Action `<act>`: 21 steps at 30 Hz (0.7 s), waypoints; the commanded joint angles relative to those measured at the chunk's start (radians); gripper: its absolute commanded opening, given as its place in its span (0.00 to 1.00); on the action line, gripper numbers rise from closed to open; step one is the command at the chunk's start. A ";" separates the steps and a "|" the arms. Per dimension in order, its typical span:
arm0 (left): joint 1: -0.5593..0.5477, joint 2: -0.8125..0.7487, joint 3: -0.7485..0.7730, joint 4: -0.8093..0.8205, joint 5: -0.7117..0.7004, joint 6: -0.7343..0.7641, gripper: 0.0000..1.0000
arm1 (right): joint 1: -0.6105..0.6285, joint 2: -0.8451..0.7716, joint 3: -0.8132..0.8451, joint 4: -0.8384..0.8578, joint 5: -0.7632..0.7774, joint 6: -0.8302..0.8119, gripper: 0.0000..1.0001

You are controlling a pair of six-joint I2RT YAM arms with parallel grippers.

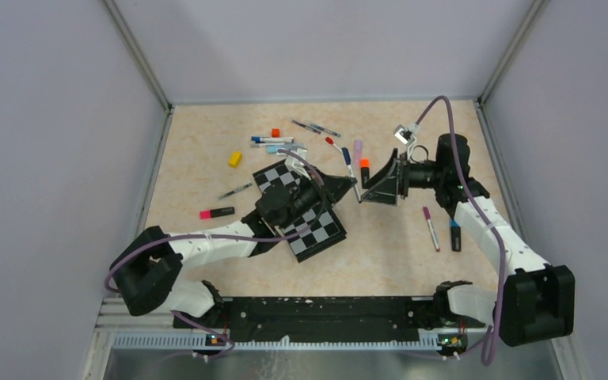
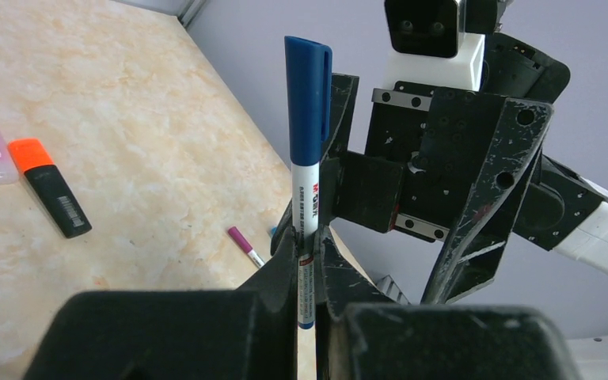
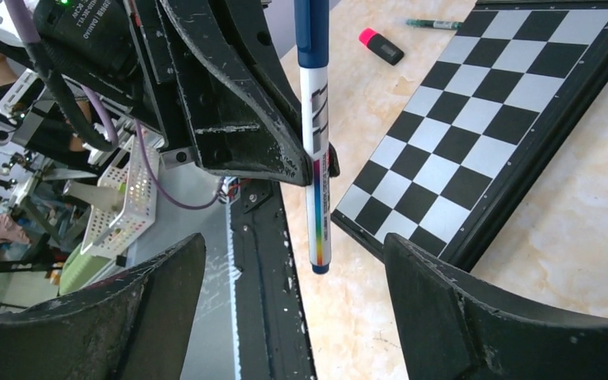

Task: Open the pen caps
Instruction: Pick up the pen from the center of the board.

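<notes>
The left gripper has its jaws clenched on the white barrel of a pen, held above the bench with its blue cap still on. The right gripper faces it, jaws released and spread wide, the pen just before their gap, untouched

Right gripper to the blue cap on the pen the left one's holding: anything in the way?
Nothing visible does. The left gripper is shut low on the barrel of the pen, so the blue cap stands free above it. The right gripper is open and faces the pen, with only air between them.
</notes>
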 commanded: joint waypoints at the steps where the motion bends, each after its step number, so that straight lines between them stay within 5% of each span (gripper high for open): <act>1: -0.016 0.014 0.042 0.088 -0.029 -0.017 0.00 | 0.032 0.023 0.006 0.073 -0.002 0.030 0.78; 9: -0.037 0.033 0.048 0.100 -0.036 -0.033 0.00 | 0.070 0.064 0.027 0.050 0.006 -0.002 0.61; 12: -0.040 0.037 0.047 0.100 -0.037 -0.041 0.00 | 0.081 0.074 0.032 0.043 0.005 -0.021 0.42; 16: -0.043 0.040 0.049 0.101 -0.037 -0.044 0.00 | 0.084 0.077 0.036 0.037 0.008 -0.042 0.00; 18: -0.043 0.036 0.048 0.100 -0.036 -0.042 0.01 | 0.085 0.073 0.040 0.033 0.005 -0.060 0.00; 21: -0.043 0.003 0.027 0.091 -0.070 -0.038 0.31 | 0.083 0.056 0.030 -0.011 -0.011 -0.098 0.00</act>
